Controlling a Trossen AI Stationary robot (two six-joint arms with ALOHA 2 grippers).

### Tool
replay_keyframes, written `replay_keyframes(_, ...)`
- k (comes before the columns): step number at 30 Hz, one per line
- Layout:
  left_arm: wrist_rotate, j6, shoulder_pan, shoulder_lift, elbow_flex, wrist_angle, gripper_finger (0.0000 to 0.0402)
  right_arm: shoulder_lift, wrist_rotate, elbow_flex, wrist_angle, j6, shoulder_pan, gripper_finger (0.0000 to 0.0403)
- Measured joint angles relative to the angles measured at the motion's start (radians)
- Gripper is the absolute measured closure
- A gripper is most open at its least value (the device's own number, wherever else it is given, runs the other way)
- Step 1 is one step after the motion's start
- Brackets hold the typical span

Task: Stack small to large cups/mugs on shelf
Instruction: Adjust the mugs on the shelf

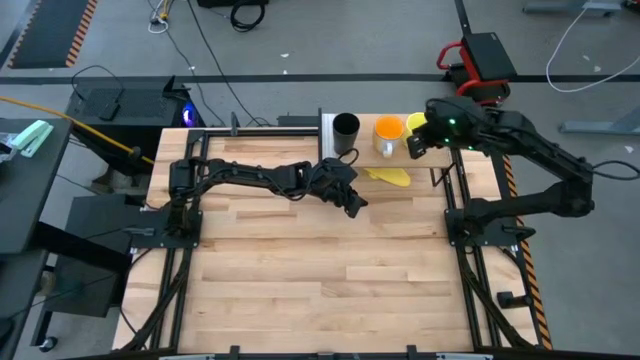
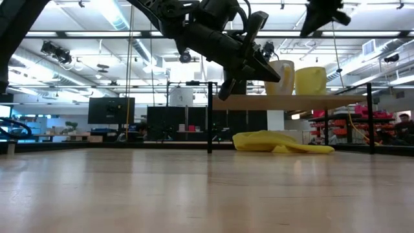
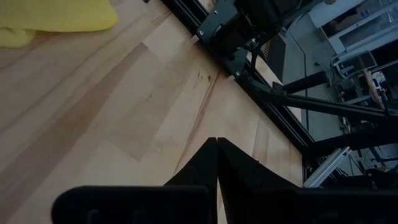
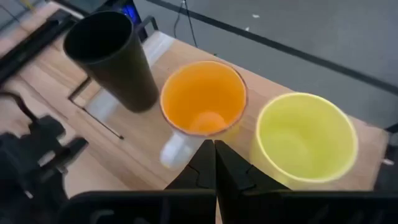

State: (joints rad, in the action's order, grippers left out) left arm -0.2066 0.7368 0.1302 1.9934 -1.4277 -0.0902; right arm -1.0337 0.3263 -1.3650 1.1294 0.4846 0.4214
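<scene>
On the shelf [image 1: 400, 150], the black cup [image 1: 346, 127], orange mug [image 1: 388, 129] and yellow mug [image 1: 417, 124] stand in a row. The right claw [image 1: 414, 146] hovers above the shelf, pinched closed and empty. The left claw [image 1: 355, 207], also closed, hangs over the desk [image 1: 300, 280] beside the shelf.

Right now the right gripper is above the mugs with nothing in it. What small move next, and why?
Probably open the right gripper and lower it onto the orange mug. Its fingers are shut and empty above the gap between that mug and the yellow mug. All three, with the black cup, stand separately on the shelf.
</scene>
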Motion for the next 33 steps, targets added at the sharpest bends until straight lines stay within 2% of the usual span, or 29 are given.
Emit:
replay_keyframes(5,0.000,0.000,-0.012,0.000,0.000,0.001,0.0385,-0.079,-0.026,0.004,0.031,-0.011,0.065,0.0402)
replay_keyframes(11,-0.002,0.000,-0.024,0.000,0.000,0.014,0.0384,-0.139,-0.073,0.003,0.009,-0.014,0.090,0.0402)
replay_keyframes(16,-0.001,0.000,-0.027,0.000,0.000,0.014,0.0391,-0.170,-0.071,0.003,0.002,-0.017,0.090,0.0402)
replay_keyframes(25,-0.018,0.000,-0.030,0.000,0.000,0.026,0.0378,-0.141,-0.012,0.002,0.036,-0.009,0.103,0.0403)
replay_keyframes(33,-0.018,-0.013,-0.029,0.000,0.000,0.028,0.0389,-0.147,0.013,0.002,0.065,0.009,0.111,0.0403)
